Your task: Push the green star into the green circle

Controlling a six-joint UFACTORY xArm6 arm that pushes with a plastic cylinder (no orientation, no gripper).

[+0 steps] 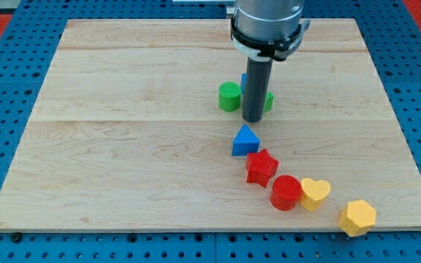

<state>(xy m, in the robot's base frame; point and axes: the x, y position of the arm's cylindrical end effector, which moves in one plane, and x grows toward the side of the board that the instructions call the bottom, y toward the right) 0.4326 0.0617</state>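
Note:
The green circle stands on the wooden board just above its middle. The green star is mostly hidden behind my rod; only a green sliver shows at the rod's right. My tip rests on the board between the two, just below them, right of the green circle and touching or nearly touching the star. A blue block peeks out behind the rod at its left; its shape is hidden.
A blue triangle lies just below my tip. Below it run a red star, a red circle, a yellow heart and a yellow hexagon toward the view's bottom right edge.

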